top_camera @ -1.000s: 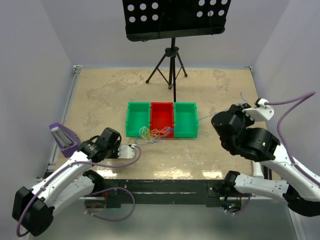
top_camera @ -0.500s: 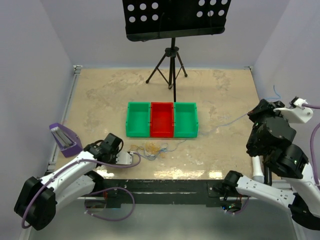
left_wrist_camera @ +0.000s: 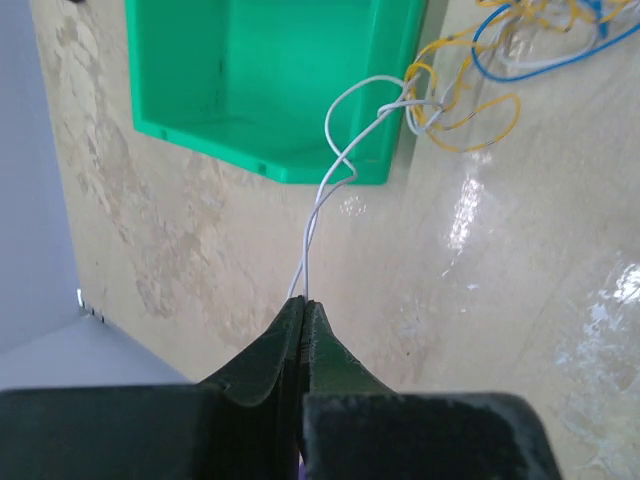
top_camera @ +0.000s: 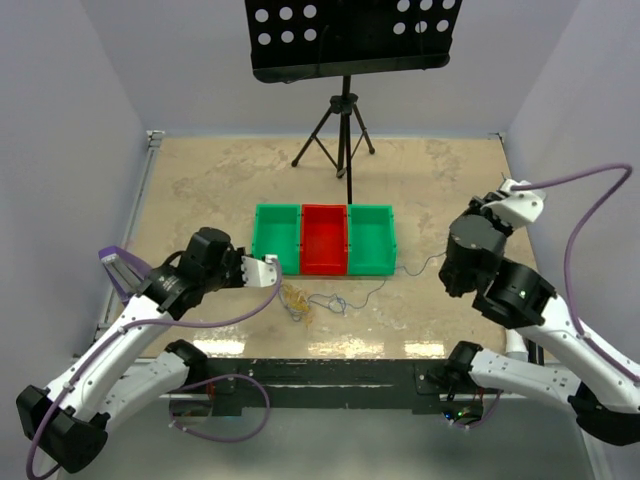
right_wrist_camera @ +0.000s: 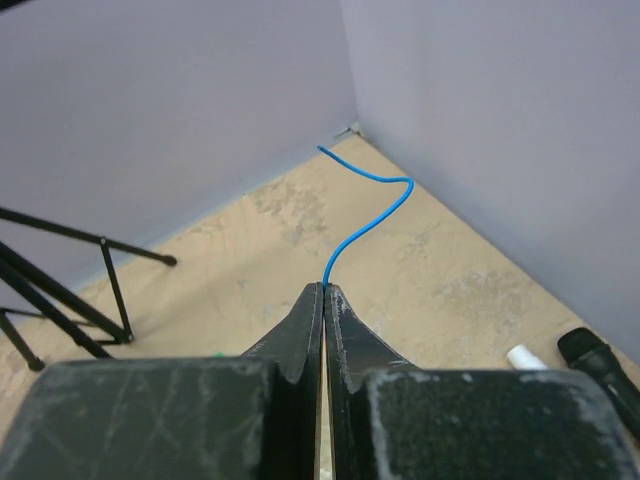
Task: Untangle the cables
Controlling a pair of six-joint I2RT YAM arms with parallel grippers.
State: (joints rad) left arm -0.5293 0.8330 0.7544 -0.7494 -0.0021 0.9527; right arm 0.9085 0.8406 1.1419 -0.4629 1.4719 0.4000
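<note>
- Top external: shows the cables (top_camera: 298, 300) bunched in a knot on the table (top_camera: 200, 200), just before the green and red bins (top_camera: 324, 270); no strand free yet.
- Left wrist: clamps the left gripper (left_wrist_camera: 303, 303) on a white cable (left_wrist_camera: 325, 190) leading into yellow loops (left_wrist_camera: 470, 110).
- Right wrist: pinches a blue cable (right_wrist_camera: 370, 215) between the closed jaws of the right gripper (right_wrist_camera: 324, 290); leaves most of the untangling undone.

obstacles: bins (top_camera: 323, 236) mid-table, tripod (top_camera: 345, 120) behind, cables (top_camera: 296, 297) in front | free: table (top_camera: 200, 190) left and right of bins

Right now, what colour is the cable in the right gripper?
The cable is blue; right wrist view.
</note>
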